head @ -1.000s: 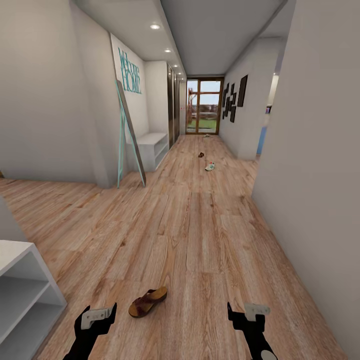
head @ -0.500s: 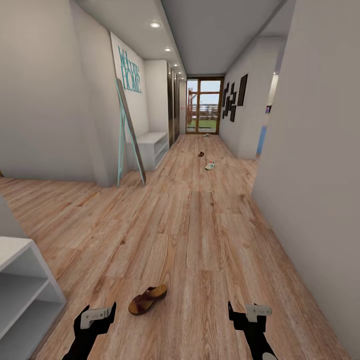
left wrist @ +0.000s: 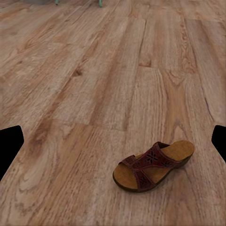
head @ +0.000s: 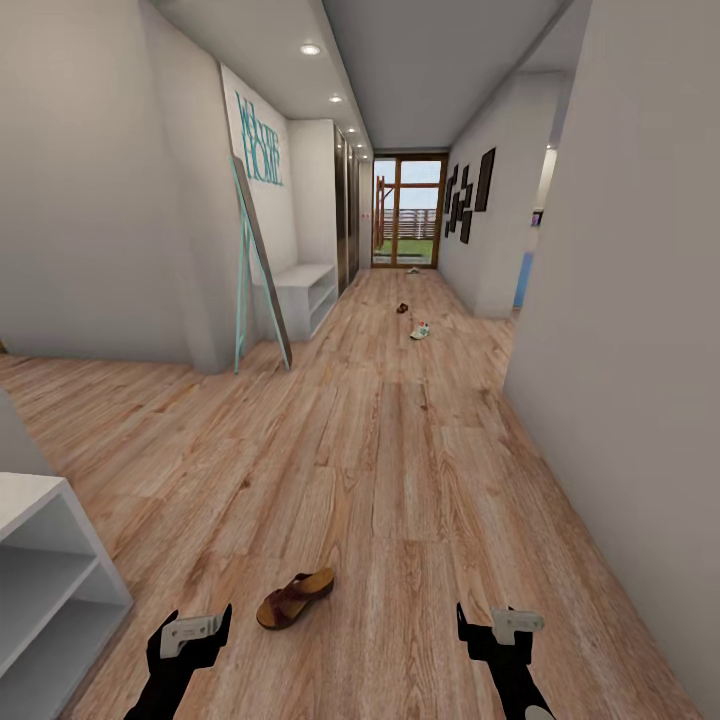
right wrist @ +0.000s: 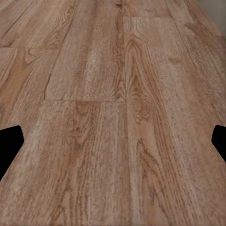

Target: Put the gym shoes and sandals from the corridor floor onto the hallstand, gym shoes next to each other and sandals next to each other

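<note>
Corridor floor (head: 400, 450), wood planks, runs from the robot to a glass door (head: 408, 212) at 12 o'clock. White walls both sides; teal lettering (head: 258, 140) on the wall at 11 o'clock. Hallstand (head: 305, 295), white, low with shelf tiers, stands against the wall at 11 o'clock, far up the corridor, a slim teal frame (head: 252, 270) leaning just beside its near end. A second white shelf unit (head: 45, 575) sits at 8 o'clock, close to the robot.

Near sandal (head: 295, 600), brown strap and tan footbed, lies flat on the floor at 6 o'clock, just ahead of the left gripper (head: 190, 635); the left wrist view shows it too (left wrist: 153, 165), apart from both fingertips. Far off at 12 o'clock: gym shoe (head: 420, 331) on the floor, second sandal (head: 402, 308) just beyond it, another shoe (head: 412, 270) by the door, too small to tell detail.

Left gripper fingers spread, holding nothing. Right gripper (head: 495, 632) at 5 o'clock, fingers spread, empty, over bare planks.
</note>
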